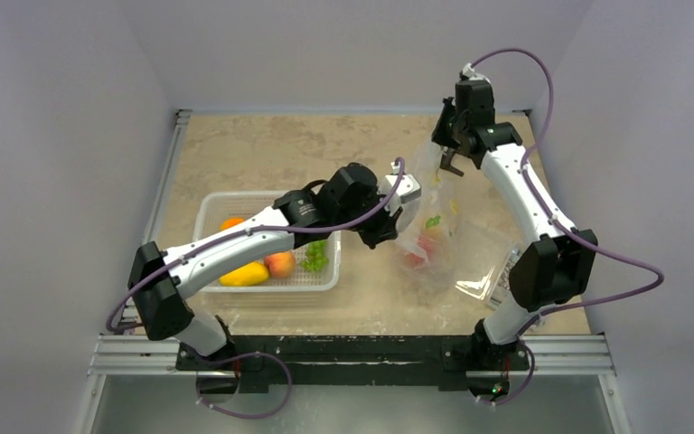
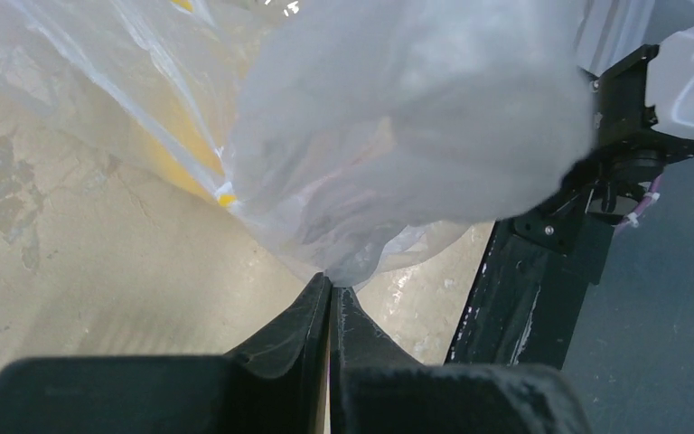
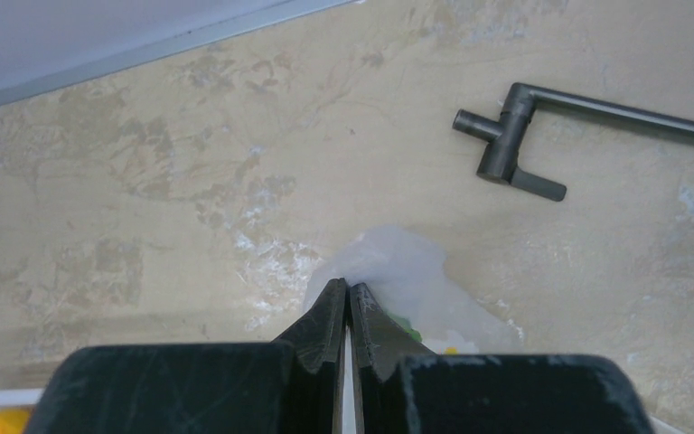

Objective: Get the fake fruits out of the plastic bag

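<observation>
A beige marbled counter (image 1: pixel 262 154) spreads in front of me. On its left, under my left arm, sits a white mesh basket (image 1: pixel 206 210) holding the toy fruit. To its right the plastic bag (image 1: pixel 436 221), clear film printed with lemons, hangs stretched between my arms and sags toward the counter. My right end effector (image 1: pixel 450 163) is pressed together on the bag's top far corner, holding it high. My left end effector (image 1: pixel 382 231) pinches a fold of film on the side nearest the basket. The bag looks empty; the reddish blur low in the sag is print on the film. I judge the emptying step done, with the fruits already out, in the basket.
</observation>
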{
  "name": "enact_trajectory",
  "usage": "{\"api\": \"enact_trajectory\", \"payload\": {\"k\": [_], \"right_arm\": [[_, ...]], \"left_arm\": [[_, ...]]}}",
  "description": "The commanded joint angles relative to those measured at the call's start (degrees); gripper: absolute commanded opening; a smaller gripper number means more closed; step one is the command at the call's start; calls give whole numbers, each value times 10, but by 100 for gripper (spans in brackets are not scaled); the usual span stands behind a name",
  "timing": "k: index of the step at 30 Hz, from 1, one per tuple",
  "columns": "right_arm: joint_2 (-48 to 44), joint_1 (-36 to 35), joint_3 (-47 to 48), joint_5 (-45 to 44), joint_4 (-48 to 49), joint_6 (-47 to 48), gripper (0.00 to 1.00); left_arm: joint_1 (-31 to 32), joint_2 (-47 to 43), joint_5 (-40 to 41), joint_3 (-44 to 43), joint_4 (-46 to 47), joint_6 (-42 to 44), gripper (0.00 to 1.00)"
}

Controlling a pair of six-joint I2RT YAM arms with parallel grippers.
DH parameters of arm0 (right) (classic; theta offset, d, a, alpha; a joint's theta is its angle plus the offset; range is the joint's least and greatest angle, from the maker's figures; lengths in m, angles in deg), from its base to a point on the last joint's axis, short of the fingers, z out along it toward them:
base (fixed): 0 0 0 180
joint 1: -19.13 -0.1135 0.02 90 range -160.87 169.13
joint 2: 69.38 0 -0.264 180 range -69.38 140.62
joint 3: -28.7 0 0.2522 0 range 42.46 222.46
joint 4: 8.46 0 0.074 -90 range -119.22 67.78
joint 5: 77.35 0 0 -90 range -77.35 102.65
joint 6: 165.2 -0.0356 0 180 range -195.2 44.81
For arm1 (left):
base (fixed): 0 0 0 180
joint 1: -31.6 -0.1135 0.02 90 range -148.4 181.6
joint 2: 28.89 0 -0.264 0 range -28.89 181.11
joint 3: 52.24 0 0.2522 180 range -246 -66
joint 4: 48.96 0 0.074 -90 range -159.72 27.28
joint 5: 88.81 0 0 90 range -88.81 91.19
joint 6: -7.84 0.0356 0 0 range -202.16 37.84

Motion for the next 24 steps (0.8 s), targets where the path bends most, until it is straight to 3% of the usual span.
{"api": "enact_trajectory", "payload": {"k": [1,7,11,20,24], "right_arm": [[-2,4,70,-49,5,15,0],[11,4,120,-37,-1,-12,0],[-22,4,103,-17,54,-15,0],[18,4,173,42,42,-34,0],[57,3,196,63,-31,-25,26]], "left_arm": [[3,-60,-28,34,66,5,0],[8,-132,-11,98,141,19,0],[9,-170,-18,123,172,28,0],[9,-151,-48,117,175,2,0],[9,-109,-64,109,178,-26,0]]}}
